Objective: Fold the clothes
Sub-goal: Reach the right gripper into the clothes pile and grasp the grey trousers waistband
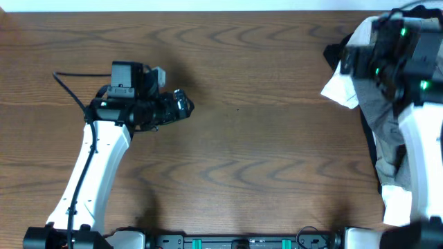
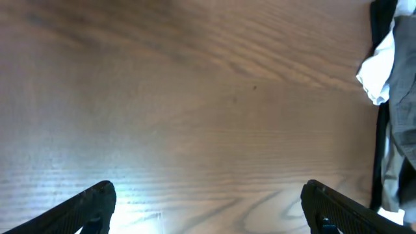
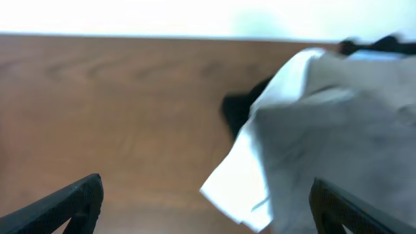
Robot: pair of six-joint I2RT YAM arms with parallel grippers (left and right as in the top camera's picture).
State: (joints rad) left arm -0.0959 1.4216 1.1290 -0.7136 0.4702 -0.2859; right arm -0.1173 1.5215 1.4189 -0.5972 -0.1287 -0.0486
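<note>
Right hand [image 3: 205, 198], spread, hovers over the clothes [image 1: 377, 117], likely to pick one; left hand [image 1: 183, 105], spread, hangs well left of them.

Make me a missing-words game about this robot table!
1. The clothes are heaped at the ___ edge of the table.
2. The cloth corner sticking out toward the middle is coloured ___.
3. The left gripper hangs over bare wood and holds ___.
4. The right gripper, up by the heap, has its jaws ___.

Missing words: right, white, nothing, open.
</note>
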